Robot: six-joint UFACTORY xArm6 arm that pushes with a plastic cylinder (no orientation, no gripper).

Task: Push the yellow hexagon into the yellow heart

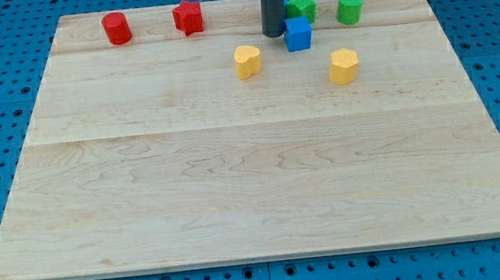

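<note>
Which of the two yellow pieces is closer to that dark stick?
The yellow heart, the one further toward the view's left. My tip sits just up and right of it, while the yellow hexagon lies farther off, beyond the blue cube.

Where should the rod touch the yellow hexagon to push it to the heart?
Meet the yellow hexagon on its right face, slightly low, from the view's right: the yellow heart lies left, slightly higher. My tip is beside the blue cube.

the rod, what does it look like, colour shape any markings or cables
My rod is a plain, straight, dark grey cylinder with a smooth matt surface. No markings, cables or sleeve show on the visible part. It enters from the view's top, and my tip ends flat and blunt.
</note>
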